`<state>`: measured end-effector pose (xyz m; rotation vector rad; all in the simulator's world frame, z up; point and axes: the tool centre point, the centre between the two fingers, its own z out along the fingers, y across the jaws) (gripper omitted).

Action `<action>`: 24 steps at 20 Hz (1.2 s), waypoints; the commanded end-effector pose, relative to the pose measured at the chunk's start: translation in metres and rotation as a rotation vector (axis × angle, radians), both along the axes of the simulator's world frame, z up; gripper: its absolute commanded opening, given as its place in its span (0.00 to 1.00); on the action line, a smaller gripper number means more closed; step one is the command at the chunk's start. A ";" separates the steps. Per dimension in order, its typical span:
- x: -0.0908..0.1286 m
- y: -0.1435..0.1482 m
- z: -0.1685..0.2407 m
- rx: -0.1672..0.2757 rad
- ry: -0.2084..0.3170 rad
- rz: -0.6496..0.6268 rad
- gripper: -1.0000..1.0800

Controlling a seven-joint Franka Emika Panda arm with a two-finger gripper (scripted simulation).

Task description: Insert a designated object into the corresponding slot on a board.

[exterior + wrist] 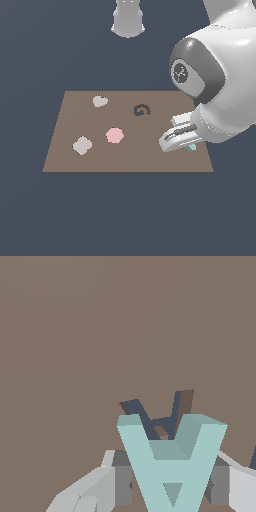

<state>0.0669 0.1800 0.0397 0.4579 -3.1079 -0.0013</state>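
The jaws pinch the teal letter A point(172, 466) from both sides, holding it flat just above the A-shaped slot point(159, 413) at about four o'clock on the brown board point(75, 105), presumably so it can drop straight in.

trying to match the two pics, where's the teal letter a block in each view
Exterior view: only a teal sliver of the A block shows under the gripper, near the board's right edge in that view.
Wrist view: the A block fills the foreground between the fingers.
Shared landmark: the brown board.
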 end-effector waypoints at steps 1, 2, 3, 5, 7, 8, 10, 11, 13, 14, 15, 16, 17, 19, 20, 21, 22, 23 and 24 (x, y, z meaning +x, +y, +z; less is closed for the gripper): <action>-0.004 0.001 0.000 0.000 0.000 0.057 0.00; -0.005 0.001 0.000 0.000 0.000 0.076 0.00; -0.006 0.001 0.000 0.000 0.000 0.093 0.00; -0.008 0.002 0.000 0.000 0.000 0.122 0.00; -0.009 0.002 0.000 0.000 0.000 0.145 0.00; -0.010 0.002 0.000 0.000 0.000 0.154 0.00; -0.011 0.002 0.000 0.000 0.000 0.168 0.00; -0.011 0.002 0.000 0.000 0.000 0.172 0.00; -0.011 0.002 0.000 0.000 0.000 0.176 0.00; -0.011 0.002 0.000 0.000 0.000 0.175 0.00; -0.011 0.001 0.000 0.000 0.000 0.173 0.00; -0.011 0.001 0.000 0.000 0.000 0.171 0.00; -0.011 0.001 0.000 0.000 0.000 0.170 0.00; -0.011 0.001 0.000 0.000 0.001 0.171 0.00; -0.011 0.001 -0.002 0.000 0.000 0.171 0.00; -0.011 0.001 -0.005 -0.001 -0.001 0.171 0.00; -0.011 0.001 -0.008 -0.001 -0.001 0.171 0.00; -0.011 0.001 -0.009 -0.001 -0.002 0.170 0.00; -0.011 0.001 -0.010 -0.001 -0.002 0.170 0.00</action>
